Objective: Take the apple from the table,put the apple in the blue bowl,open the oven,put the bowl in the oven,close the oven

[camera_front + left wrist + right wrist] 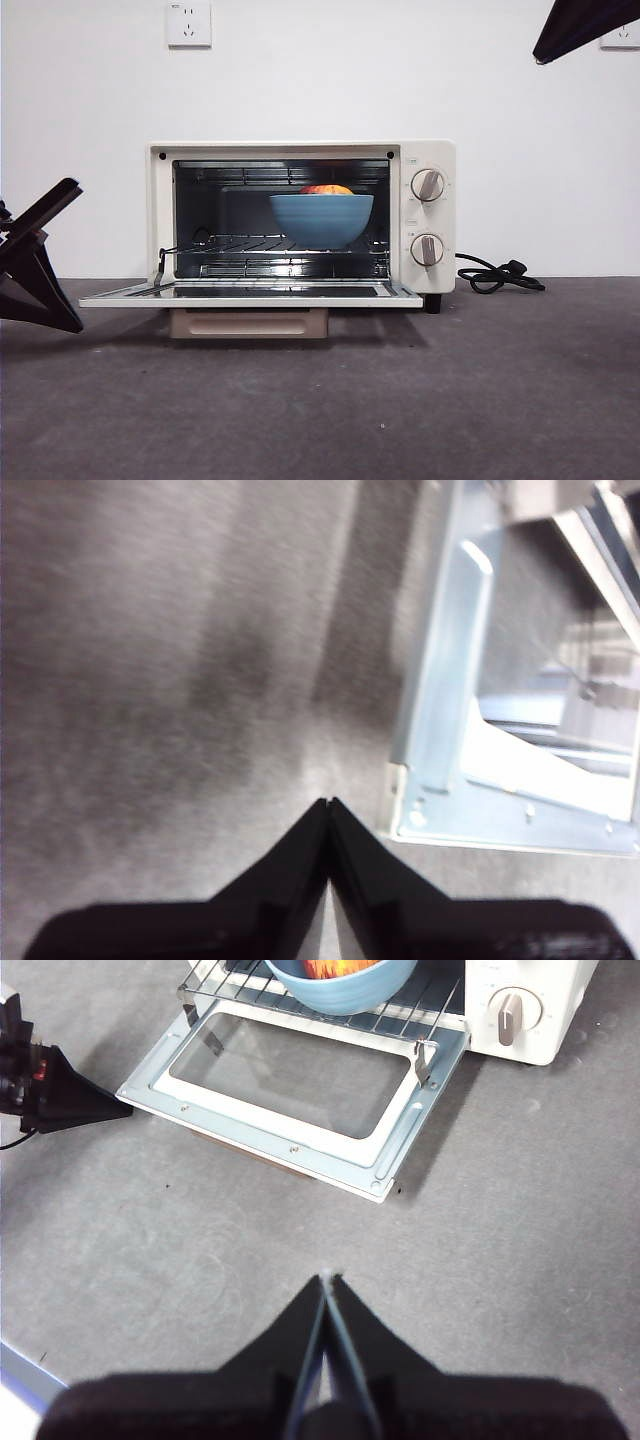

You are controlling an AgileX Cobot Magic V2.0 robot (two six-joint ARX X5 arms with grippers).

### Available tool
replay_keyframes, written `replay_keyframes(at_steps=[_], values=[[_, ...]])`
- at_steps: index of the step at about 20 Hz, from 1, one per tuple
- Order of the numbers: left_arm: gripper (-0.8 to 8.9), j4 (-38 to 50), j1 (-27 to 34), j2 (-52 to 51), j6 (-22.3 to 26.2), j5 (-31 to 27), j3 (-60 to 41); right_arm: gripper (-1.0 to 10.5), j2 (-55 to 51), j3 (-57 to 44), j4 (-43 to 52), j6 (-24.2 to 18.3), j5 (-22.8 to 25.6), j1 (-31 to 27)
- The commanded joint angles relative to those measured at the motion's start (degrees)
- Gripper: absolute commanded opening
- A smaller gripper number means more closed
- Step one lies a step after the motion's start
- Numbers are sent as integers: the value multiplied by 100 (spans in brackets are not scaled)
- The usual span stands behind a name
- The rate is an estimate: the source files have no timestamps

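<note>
Closest to me is the dark grey table, then the cream oven's glass door, lying flat open. It looks stiff and light; I'd lift its beige bar handle.

The red apple sits in the blue bowl on the rack.

The front and right wrist views show both grippers: the left gripper and right gripper are pinched together, holding nothing.

Oven on table, door down flat in front, bowl on rack inside toward knob side, apple in bowl, left gripper beside door's far-from-knobs edge, cord behind the knob side.
</note>
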Motion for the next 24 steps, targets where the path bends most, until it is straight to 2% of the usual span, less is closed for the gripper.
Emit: replay_keyframes(at_steps=[1,6,11,16,21,24], values=[[-9,129,13,48,-105,-26,-13,-12,-2,-39,33,52,-22,0],[-9,302,0,48,-157,240,-13,-12,-2,-39,24,55,-116,0],[-9,553,-2,48,-181,769,-11,-12,-2,-39,28,68,-177,0],[-8,1029,2,46,-717,1143,109,-11,-2,-39,31,74,-321,0],[-8,964,-83,46,-1049,1246,901,1,-4,-39,35,70,-319,0],[-8,691,-175,46,-1064,1123,1561,1,-4,-39,37,70,-319,0]])
